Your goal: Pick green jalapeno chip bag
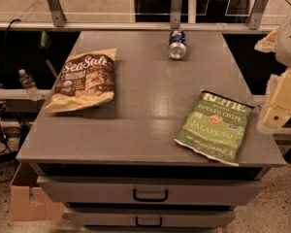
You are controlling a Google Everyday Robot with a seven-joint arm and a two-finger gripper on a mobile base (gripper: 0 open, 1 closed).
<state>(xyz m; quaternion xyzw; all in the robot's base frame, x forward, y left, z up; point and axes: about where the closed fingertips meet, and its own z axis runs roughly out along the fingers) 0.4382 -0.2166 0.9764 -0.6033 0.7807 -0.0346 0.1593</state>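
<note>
Camera view looks down on the green bag, which lies flat on the front right part of the tabletop, printed side up, so the words Kettle, Potato Chips and Jalapeño can be read. The bag is turned a little: its lower corner reaches the front edge of the tabletop, and its upper right corner comes near the right edge. Nothing rests on it or touches it. The tool is at the right border of the view, just beside the right edge of the tabletop and near the upper right corner of the green bag, but apart from it. The tool's fingers are wide apart. A can lies on its side at the back middle of the tabletop, with one round end toward the camera, well apart from the green bag. A brown bag marked Sea Salt lies flat on the left side, and its lower left corner reaches the left edge. Under the tabletop is a drawer with a dark handle, and a second one is below it. Left of the furniture a bottle stands on a lower ledge, and a box sits on the floor.
</note>
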